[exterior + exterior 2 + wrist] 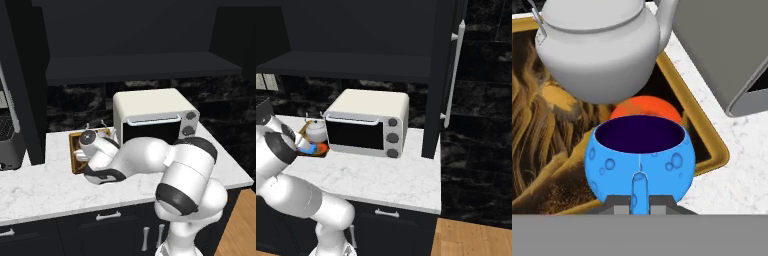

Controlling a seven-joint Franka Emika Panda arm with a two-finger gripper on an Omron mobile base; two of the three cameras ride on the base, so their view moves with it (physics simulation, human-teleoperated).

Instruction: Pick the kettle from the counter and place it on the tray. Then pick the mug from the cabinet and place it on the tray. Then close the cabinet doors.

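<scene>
The pincer (640, 202) is sitting closed on the mug (639, 159), its jaws pinching the mug's side handle at the bottom of the hand view, and the blue mug is standing upright with its dark inside facing up. The mug is hanging over the tray (709, 132), near the tray's front corner; whether its base is touching the tray's dark painted surface cannot be told. The orange-red spot (644, 107) on the tray is showing just behind the mug's rim. The kettle (599, 55) is already sitting in the tray, upright, just beyond the mug, with its spout curving up toward the toaster oven (152, 112). In the right base view the kettle (316, 131) is resting on the tray (315, 151) just beside the oven's left side, and a bit of the blue mug (312, 148) is peeking out beside the arm's wrist. The tray is lying on the white marble worktop (381, 177), and in the left base view its tan rim (73, 150) is showing at the left of the arm. Above, the cabinet (135, 67) is standing open, its dark inner shelf bare where it shows, and one of the cabinet doors (443, 75) is swung out to the right of the oven with its long silver bar handle facing right, away from the oven.
</scene>
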